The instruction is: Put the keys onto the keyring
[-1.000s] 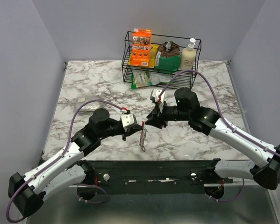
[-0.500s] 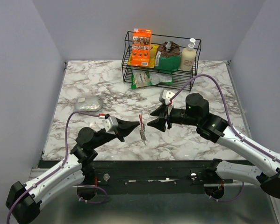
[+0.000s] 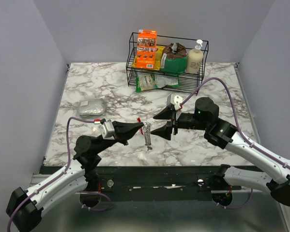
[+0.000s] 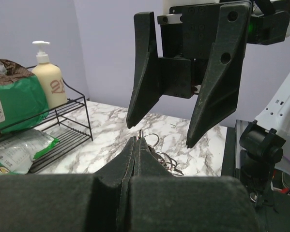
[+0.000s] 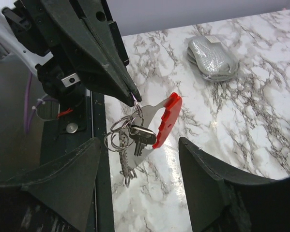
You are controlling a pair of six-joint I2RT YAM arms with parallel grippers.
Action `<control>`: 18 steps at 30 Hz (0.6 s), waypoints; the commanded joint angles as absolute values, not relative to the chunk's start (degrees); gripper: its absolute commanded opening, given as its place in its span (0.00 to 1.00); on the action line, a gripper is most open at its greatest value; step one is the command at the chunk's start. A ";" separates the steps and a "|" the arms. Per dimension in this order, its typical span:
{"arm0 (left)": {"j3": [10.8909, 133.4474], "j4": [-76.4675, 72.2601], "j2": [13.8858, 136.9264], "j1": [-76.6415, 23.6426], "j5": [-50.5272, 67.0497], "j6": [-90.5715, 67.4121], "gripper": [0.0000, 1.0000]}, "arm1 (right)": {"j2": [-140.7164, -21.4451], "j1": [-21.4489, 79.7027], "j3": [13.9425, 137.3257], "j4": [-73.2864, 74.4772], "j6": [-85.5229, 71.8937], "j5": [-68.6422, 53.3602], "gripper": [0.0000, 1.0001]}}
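Note:
My left gripper (image 3: 143, 127) is shut on a thin ring at the top of the key bunch (image 3: 147, 137) and holds it above the marble table. In the right wrist view, several rings (image 5: 116, 137), a dark-headed key (image 5: 143, 135), slim silver keys (image 5: 126, 164) and a red-handled metal tag (image 5: 167, 118) hang from the left fingertips (image 5: 128, 92). My right gripper (image 3: 159, 123) is open and empty just right of the bunch, facing it, one finger on each side (image 5: 138, 141). In the left wrist view my shut left gripper (image 4: 136, 145) pinches the ring, with loops (image 4: 159, 159) behind the tips.
A black wire basket (image 3: 133, 67) at the back holds an orange box, a green bag and a soap bottle (image 3: 195, 58). A green packet (image 3: 152, 82) lies under it. A grey wrapped pack (image 3: 90, 107) lies at the left. The table's near edge is just below the bunch.
My left arm has risen, still holding the bunch. My right gripper has opened wide.

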State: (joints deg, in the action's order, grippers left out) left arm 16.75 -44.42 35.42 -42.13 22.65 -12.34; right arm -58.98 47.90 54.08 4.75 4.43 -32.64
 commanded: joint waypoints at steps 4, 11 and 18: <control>16.08 -52.03 36.65 -42.36 21.27 -13.45 0.00 | -57.83 47.90 52.82 0.61 1.76 -32.61 0.72; 16.79 -52.38 37.79 -42.36 21.80 -13.18 0.00 | -60.11 47.90 54.23 -1.49 0.18 -35.06 0.60; 16.96 -51.59 37.44 -42.36 21.97 -12.92 0.00 | -61.79 47.90 54.75 -1.41 0.18 -35.95 0.44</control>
